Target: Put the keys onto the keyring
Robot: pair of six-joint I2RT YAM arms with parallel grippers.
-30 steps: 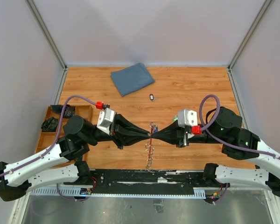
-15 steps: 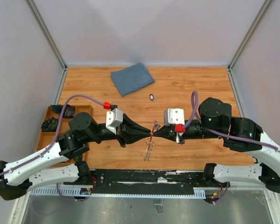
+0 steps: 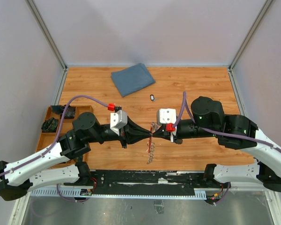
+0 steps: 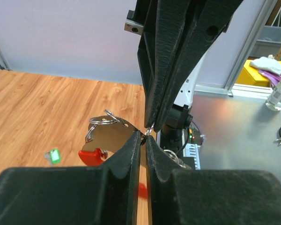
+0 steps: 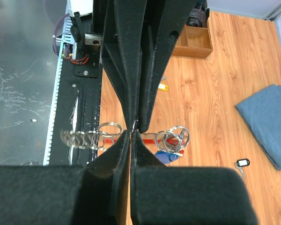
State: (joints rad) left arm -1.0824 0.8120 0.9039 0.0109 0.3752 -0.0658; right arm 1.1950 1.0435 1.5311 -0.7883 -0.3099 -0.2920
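Keyring (image 3: pixel 150 151) pinched between my left fingers (image 4: pixel 124 157) and right fingers (image 5: pixel 117 154), both clamped tight on it; blue key (image 5: pixel 171 157) seems threaded, yellow key (image 5: pixel 163 87) lies on desk (image 3: pixel 201 89).

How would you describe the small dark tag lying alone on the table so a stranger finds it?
Find the folded blue-grey cloth at the far side of the wooden table. Just nearer than its right-hand corner lies the small dark tag: tiny, pale-centred, touching nothing.
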